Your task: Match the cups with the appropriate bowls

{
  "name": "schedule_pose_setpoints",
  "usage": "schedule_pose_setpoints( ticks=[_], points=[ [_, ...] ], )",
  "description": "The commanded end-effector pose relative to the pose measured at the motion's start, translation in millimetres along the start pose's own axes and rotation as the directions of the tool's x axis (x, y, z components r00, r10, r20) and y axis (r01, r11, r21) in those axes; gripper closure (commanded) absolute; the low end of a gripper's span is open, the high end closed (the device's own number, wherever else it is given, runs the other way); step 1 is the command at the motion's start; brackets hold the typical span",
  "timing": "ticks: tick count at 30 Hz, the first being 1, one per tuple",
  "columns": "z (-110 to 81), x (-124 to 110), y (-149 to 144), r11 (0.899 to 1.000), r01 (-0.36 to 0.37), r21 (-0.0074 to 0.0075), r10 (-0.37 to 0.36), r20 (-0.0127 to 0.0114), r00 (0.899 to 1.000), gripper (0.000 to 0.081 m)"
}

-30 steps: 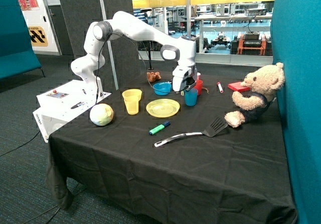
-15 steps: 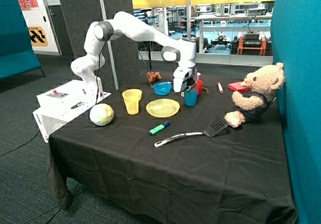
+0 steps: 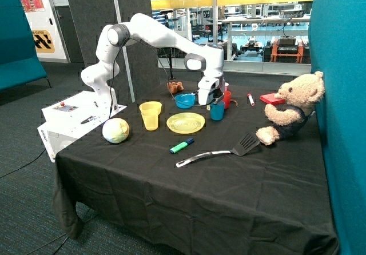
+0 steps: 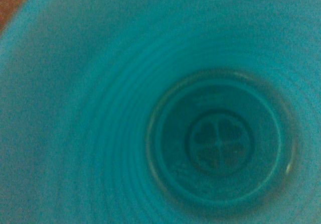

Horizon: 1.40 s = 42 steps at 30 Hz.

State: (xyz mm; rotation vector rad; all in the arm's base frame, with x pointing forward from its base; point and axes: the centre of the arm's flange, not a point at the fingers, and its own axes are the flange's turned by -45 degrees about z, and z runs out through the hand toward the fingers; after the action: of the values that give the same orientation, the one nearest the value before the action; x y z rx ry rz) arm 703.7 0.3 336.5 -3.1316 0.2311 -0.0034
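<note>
The blue cup (image 3: 217,112) stands upright on the black cloth, beside the blue bowl (image 3: 185,100) and in front of a red mug (image 3: 227,99). My gripper (image 3: 213,99) is right over the blue cup's rim. The wrist view looks straight down into the blue cup (image 4: 150,83), whose ribbed wall and round bottom fill the picture. The yellow cup (image 3: 150,116) stands apart, near the table's other side. Its top looks wider than its base, and I cannot tell a separate yellow bowl from it.
A flat yellow plate (image 3: 186,122) lies between the two cups. In front of it lie a green marker (image 3: 182,146) and a black spatula (image 3: 220,151). A pale ball (image 3: 115,130) sits by the yellow cup. A teddy bear (image 3: 291,109) leans on the teal wall.
My gripper has shifted very slightly toward the blue bowl, and the blue cup seems to have shifted with it. Nothing else has moved.
</note>
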Motion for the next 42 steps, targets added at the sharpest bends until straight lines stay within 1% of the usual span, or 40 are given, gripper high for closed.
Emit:
schedule_pose_setpoints(
  ticks=[1, 13, 26, 31, 42],
  points=[
    [-3.0, 3, -2, 1.000, 0.003, -0.0017, -0.003, 0.0020, 1.000, 0.0808],
    [-1.1, 3, 8, 1.000, -0.008, -0.0017, 0.008, 0.0020, 1.000, 0.0808],
    [4.2, -5, 16, 1.000, -0.008, -0.0017, 0.008, 0.0020, 1.000, 0.0808],
    [0.8, -7, 17, 1.000, -0.004, -0.0017, 0.004, 0.0020, 1.000, 0.0808],
    [-13.2, -15, 19, 1.000, 0.014, -0.0016, -0.014, 0.0021, 1.000, 0.0808]
  ],
)
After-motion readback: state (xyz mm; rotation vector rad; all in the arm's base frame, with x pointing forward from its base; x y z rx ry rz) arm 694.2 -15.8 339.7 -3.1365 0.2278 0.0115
